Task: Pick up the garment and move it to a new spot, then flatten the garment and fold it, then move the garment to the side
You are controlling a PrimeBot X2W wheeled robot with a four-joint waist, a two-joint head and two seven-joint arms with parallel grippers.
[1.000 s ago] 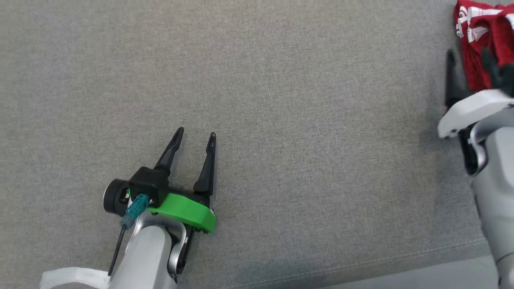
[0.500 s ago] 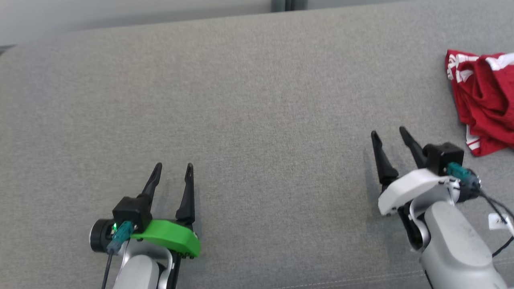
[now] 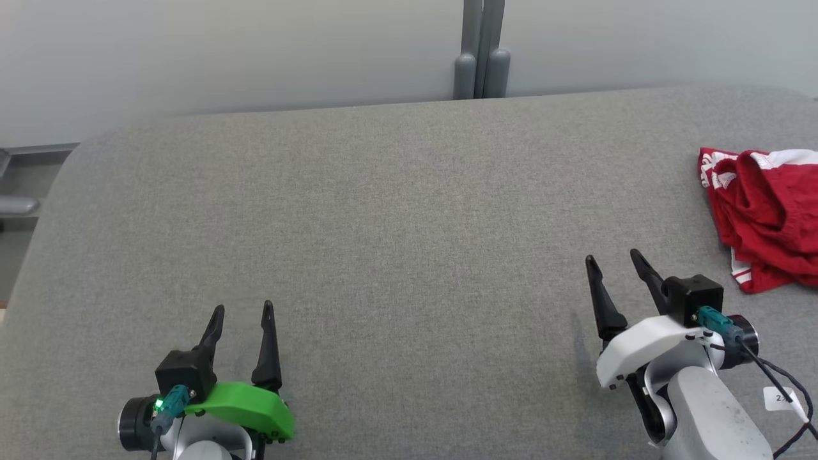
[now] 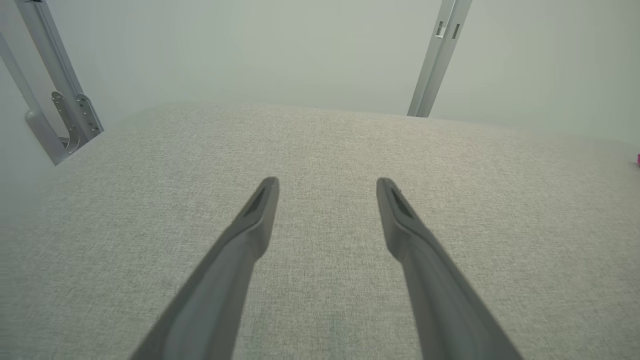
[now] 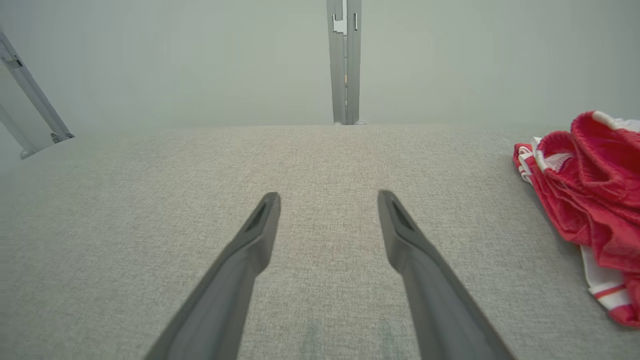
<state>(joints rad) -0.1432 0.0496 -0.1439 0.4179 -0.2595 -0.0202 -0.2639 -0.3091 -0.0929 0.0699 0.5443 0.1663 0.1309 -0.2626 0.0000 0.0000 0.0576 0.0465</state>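
The garment (image 3: 763, 217), a red thing with white trim, lies in a rumpled heap at the right edge of the frame on the grey pad (image 3: 409, 223), partly cut off by the picture's border. A second ago the right gripper (image 3: 611, 255) was up against that cloth in the upper right corner. Now it sits at the lower right, well apart from the heap, with bare pad between its fingers and the red fabric. The head has tipped up too, so the wall and a grey post (image 3: 480, 51) show along the top, and much of the shift in the picture is the camera's own. The right gripper's fingers stand apart with nothing between them, which its wrist view confirms, with the cloth off to its right side. The left gripper (image 3: 243, 305) at the lower left is likewise spread and empty over bare pad, far from the garment. To me this looks like a let-go and a pull-back to rest. If this is the last put-aside, the job is close to finished, though the heap looks bunched rather than neatly folded. If not, the right arm must reach back out to the right for it.
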